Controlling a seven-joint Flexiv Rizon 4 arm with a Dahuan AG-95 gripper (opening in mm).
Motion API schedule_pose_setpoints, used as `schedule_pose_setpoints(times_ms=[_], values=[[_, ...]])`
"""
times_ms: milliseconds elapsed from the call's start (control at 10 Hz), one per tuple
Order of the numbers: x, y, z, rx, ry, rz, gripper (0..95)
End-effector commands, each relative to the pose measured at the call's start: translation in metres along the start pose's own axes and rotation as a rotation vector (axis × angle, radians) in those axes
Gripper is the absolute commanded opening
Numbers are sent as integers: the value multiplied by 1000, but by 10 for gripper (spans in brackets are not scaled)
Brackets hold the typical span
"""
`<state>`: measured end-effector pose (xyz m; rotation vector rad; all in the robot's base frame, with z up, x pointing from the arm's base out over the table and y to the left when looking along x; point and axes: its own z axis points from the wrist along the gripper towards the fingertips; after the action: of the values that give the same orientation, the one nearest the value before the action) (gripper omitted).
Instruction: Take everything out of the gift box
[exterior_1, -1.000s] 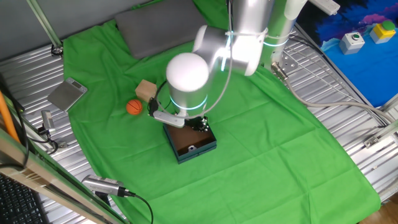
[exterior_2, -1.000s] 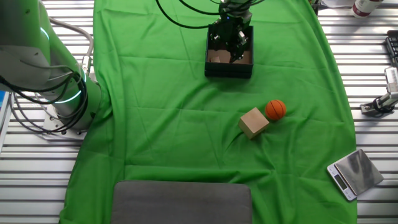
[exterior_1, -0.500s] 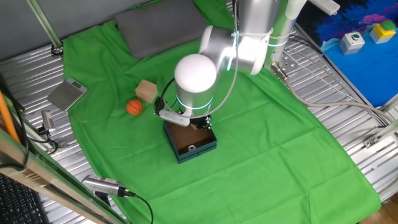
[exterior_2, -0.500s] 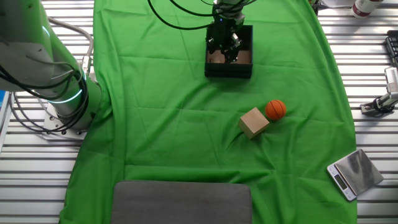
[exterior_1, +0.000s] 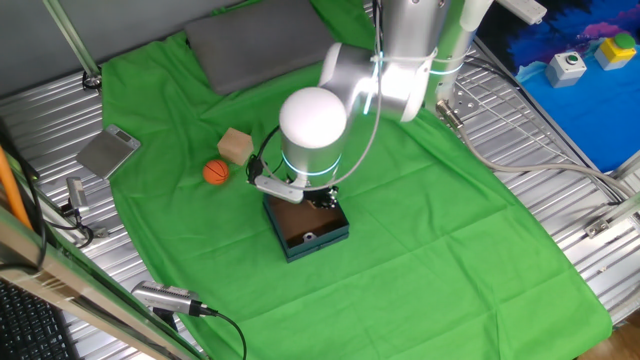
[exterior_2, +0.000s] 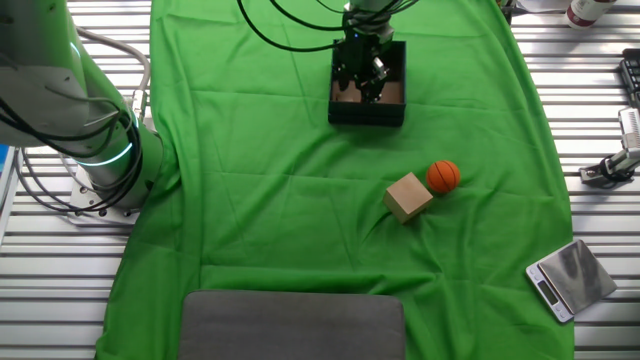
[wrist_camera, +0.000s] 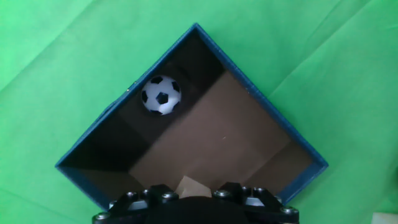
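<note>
From one fixed view, the arm bends over the gift box (exterior_1: 306, 229) on the green cloth (exterior_1: 440, 230), hiding the pincer; an orange ball (exterior_1: 216, 172) and a wooden cube (exterior_1: 236, 145) lie side by side on the cloth. From the other fixed view, the pincer (exterior_2: 362, 72) reaches into the box. The hand view shows a soccer ball (wrist_camera: 161, 95) against one inner wall and a tan cube (wrist_camera: 191, 186) at the fingertips; I cannot tell whether it is gripped.
</note>
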<state>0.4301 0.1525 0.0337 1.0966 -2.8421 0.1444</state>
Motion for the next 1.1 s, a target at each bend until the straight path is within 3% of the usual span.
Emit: schedule_pose_setpoints(times_ms=[100, 500, 800, 1100], values=[[-1, -1, -1, -6, -2, 7, 0], [-3, -3, -9, -41, -11, 24, 0], [-3, 3, -31, -64, 13, 41, 0], [-3, 8, -41, -71, 26, 53, 0]])
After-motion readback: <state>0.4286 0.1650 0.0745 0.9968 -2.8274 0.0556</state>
